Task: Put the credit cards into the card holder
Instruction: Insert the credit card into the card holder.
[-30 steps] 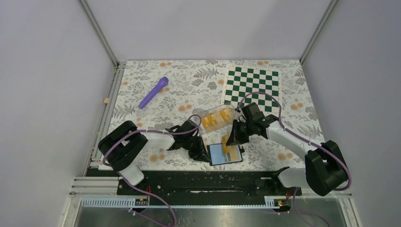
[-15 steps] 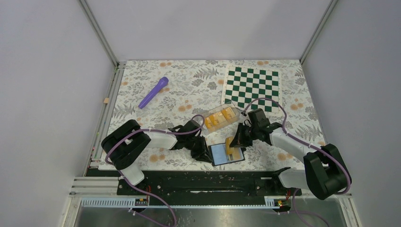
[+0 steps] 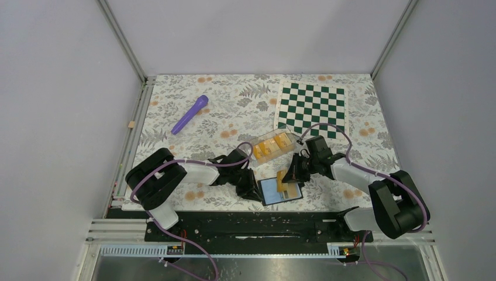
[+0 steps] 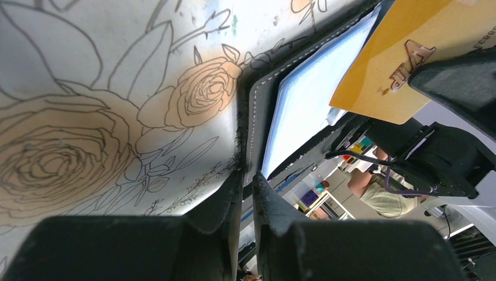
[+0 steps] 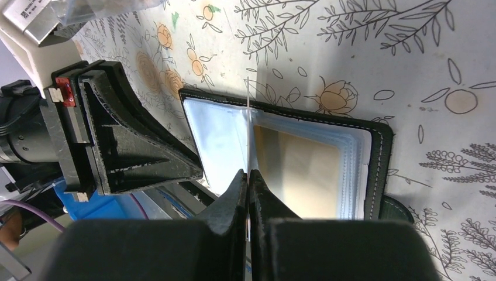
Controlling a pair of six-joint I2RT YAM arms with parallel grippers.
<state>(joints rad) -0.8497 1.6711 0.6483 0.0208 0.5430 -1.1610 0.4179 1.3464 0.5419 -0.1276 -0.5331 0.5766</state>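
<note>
Card (image 3: 283, 177) is in your right gripper (image 3: 290, 174), jaws pinched flat on it. In the wrist view you see it edge-on, a thin line running down to the holder. Holder (image 3: 281, 192) lies open on the cloth with the pale lining up. Your left gripper (image 3: 250, 188) is at the holder's left edge, jaws closed on the black cover there and pinning it open.

What changed in the last second: your right gripper has dropped and come in toward the holder. The card was hanging above the holder's right half; now it stands steeply on the lining, lower edge at or just touching it near the fold. The holder and left gripper have not shifted.

For the task this looks like the insertion step, only begun. The card is not in a pocket yet, most of it stands clear above the lining. Can't tell if the edge has caught a pocket mouth or just rests on the surface. A yellowish patch shows in the holder's right pocket; can't tell whether that is a card or a reflection.

Other cards (image 3: 274, 144) wait in the clear box (image 3: 261, 153), just beyond the holder's far side, so more rounds are left.
</note>
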